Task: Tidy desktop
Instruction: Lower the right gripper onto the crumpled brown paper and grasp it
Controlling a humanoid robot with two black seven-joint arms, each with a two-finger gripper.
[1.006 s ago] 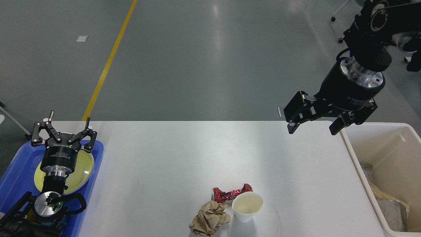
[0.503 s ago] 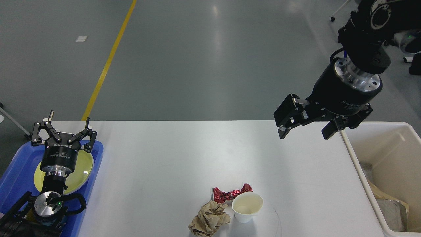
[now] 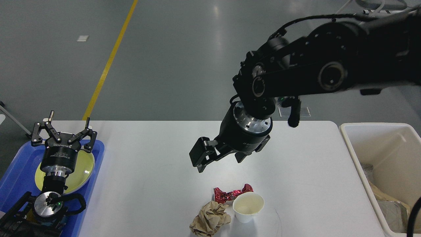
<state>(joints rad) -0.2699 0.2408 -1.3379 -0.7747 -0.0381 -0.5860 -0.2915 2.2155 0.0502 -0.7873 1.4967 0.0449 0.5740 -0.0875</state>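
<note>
The desktop (image 3: 158,184) is a wide white tabletop. Near its front edge lie a red foil wrapper (image 3: 230,194), a crumpled brown paper ball (image 3: 209,220) and a white paper cup (image 3: 247,206), close together. My right gripper (image 3: 218,160) hangs open and empty above the table's middle, a little behind and above the wrapper. My left gripper (image 3: 64,126) is open and empty at the far left, over a yellow-green plate (image 3: 82,171) that lies in the blue tray (image 3: 19,171).
A cream-white bin (image 3: 348,141) stands at the table's right end with crumpled waste inside. The right arm's thick links span the upper right of the view. Grey floor with a yellow line lies beyond the table.
My right arm has swung left and down, from beside the bin's far corner to over the table's middle near the trash. The left arm has not moved.
</note>
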